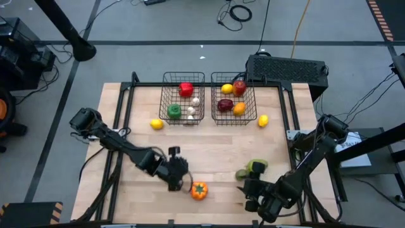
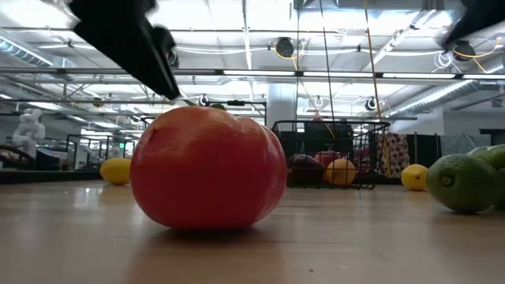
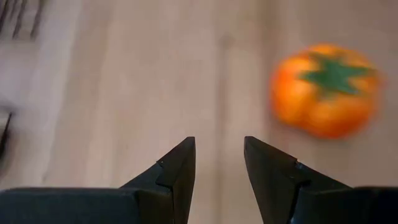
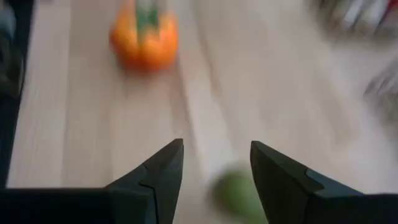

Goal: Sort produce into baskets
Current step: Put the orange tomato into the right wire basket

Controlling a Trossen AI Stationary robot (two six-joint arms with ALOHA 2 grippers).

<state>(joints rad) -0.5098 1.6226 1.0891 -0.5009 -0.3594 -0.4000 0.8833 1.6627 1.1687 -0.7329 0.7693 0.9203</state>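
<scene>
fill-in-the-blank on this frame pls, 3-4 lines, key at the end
1. The left gripper is open beside the ____ pepper.
2. The green pepper lies in the ____ basket.
3. Lemons lying on the table outside the baskets number ____.
4. The right gripper is open near the ____ pieces.

Missing words: orange; left; two; green

Light: bright, even; ceiling strip lamps (image 2: 331,75) glare in low view
Shadows: soft, faint on the table (image 1: 209,158)
Blur: orange pepper (image 3: 323,87) smeared beyond left fingers (image 3: 177,174); green piece (image 4: 239,193) hazy between right fingers (image 4: 155,177)
</scene>
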